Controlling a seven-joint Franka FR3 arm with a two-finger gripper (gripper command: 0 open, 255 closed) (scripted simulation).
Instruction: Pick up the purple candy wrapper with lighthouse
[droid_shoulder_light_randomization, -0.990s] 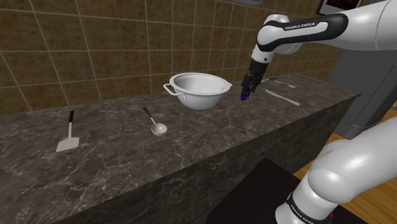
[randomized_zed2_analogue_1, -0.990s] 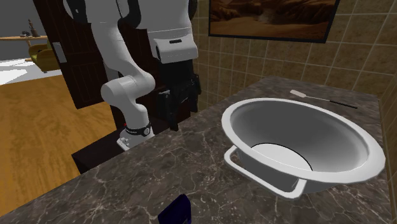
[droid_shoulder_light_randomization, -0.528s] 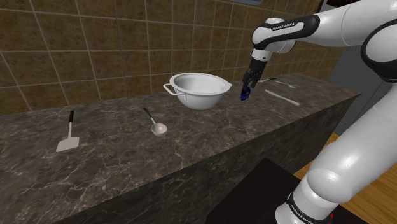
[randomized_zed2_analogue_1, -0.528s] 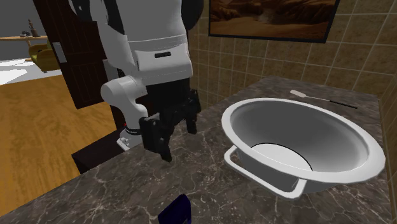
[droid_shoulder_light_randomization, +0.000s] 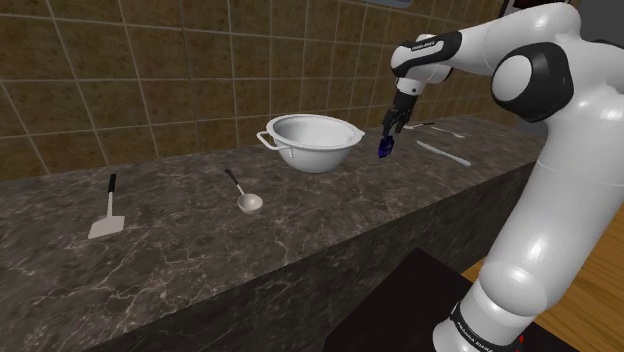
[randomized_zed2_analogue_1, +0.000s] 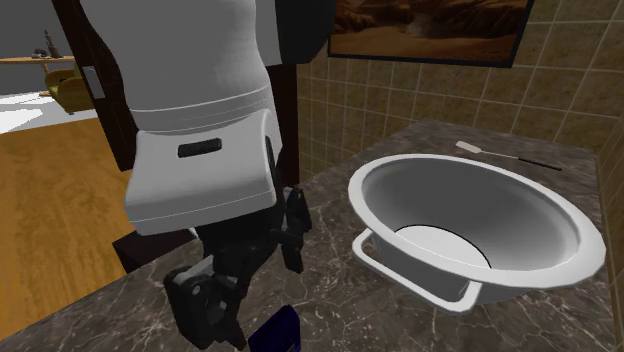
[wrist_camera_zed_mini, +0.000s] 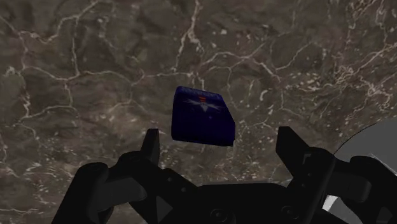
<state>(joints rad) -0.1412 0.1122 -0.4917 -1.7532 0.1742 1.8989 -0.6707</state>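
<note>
The candy wrapper (wrist_camera_zed_mini: 202, 116) is a small dark blue-purple packet with a pale star-like mark and a red spot on its face. It rests on the dark marble counter (droid_shoulder_light_randomization: 300, 230), to the shoulder view's right of the bowl. My gripper (wrist_camera_zed_mini: 220, 143) hangs just above it, open, and its fingers (wrist_camera_zed_mini: 151, 145) do not touch it. The packet lies nearer one finger than the other. In the shoulder view the gripper (droid_shoulder_light_randomization: 393, 127) points down over the wrapper (droid_shoulder_light_randomization: 383, 149). The second exterior view has the black hand (randomized_zed2_analogue_1: 250, 285) right above the wrapper (randomized_zed2_analogue_1: 276, 332).
A white bowl (droid_shoulder_light_randomization: 312, 140) with handles stands close beside the wrapper; its rim (wrist_camera_zed_mini: 375, 146) is beside one finger. A ladle (droid_shoulder_light_randomization: 245, 195) and a spatula (droid_shoulder_light_randomization: 105, 215) lie further along the counter. A knife (droid_shoulder_light_randomization: 443, 152) and another utensil (droid_shoulder_light_randomization: 437, 127) lie toward the counter's end. A tiled wall runs behind.
The arm has swung round and the hand has come down toward the wrapper, now close over it in the second exterior view. The wrapper has not moved.
</note>
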